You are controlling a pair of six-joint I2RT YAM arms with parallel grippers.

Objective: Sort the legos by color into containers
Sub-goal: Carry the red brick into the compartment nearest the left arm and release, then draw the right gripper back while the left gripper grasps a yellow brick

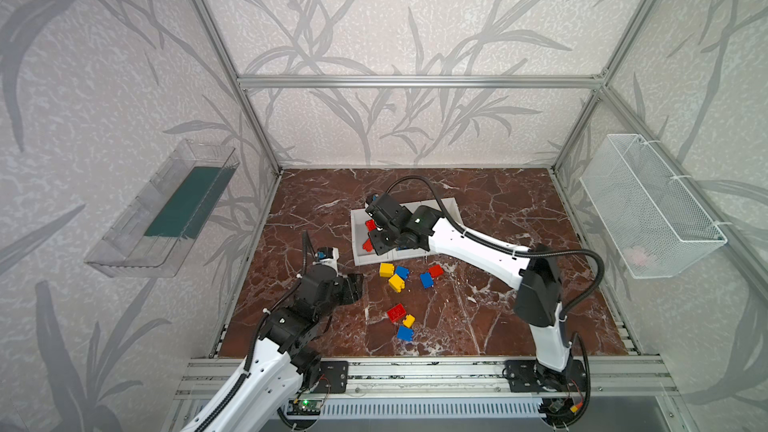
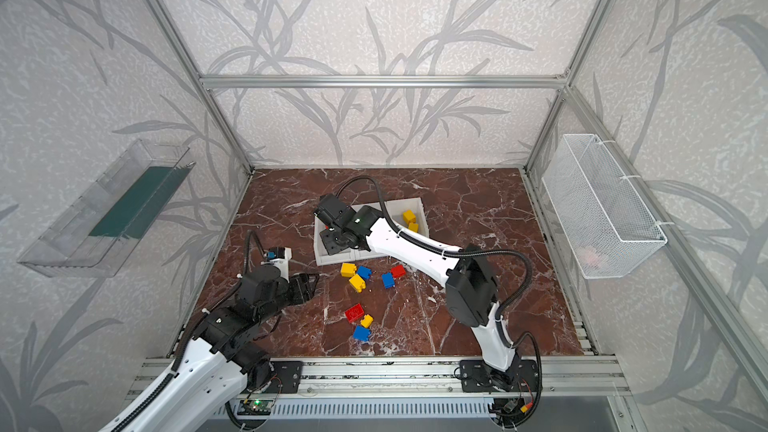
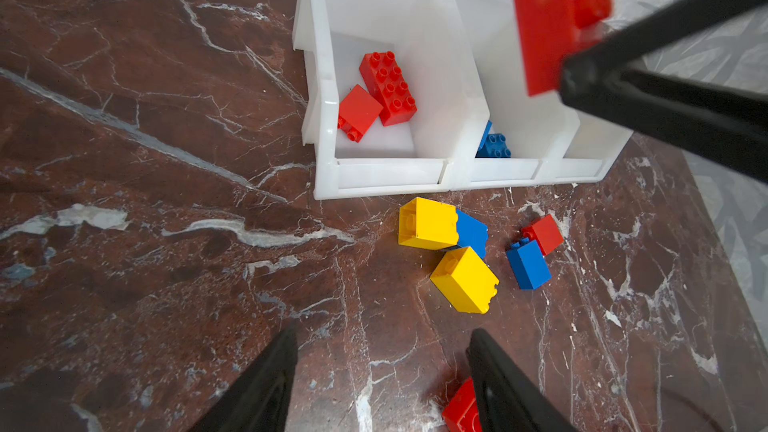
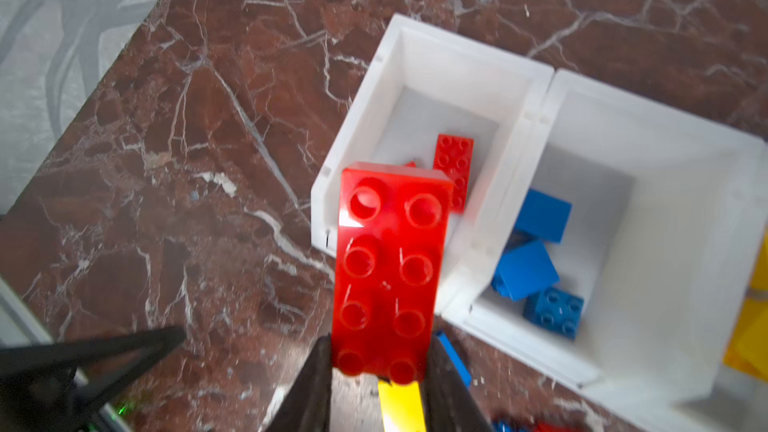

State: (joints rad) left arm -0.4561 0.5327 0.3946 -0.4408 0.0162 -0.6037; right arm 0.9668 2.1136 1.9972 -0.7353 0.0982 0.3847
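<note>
The right gripper (image 4: 380, 361) pinches a long red eight-stud plastic brick (image 4: 390, 259) over the red-filled compartment of the white plastic bin (image 4: 457, 49), likely for release, while the left gripper (image 3: 382, 340) gapes empty at 9 o'clock of the loose bricks (image 1: 397, 283).

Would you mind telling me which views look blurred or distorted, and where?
Right wrist view: the held red brick is soft, with edge glare. Left wrist view: it looms blurred, the yellow bricks are sharp. Both top views: frame posts splay outward.

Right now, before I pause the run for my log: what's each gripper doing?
Left gripper: open, nothing between the jaws.
Right gripper: closed on a long red brick.
</note>
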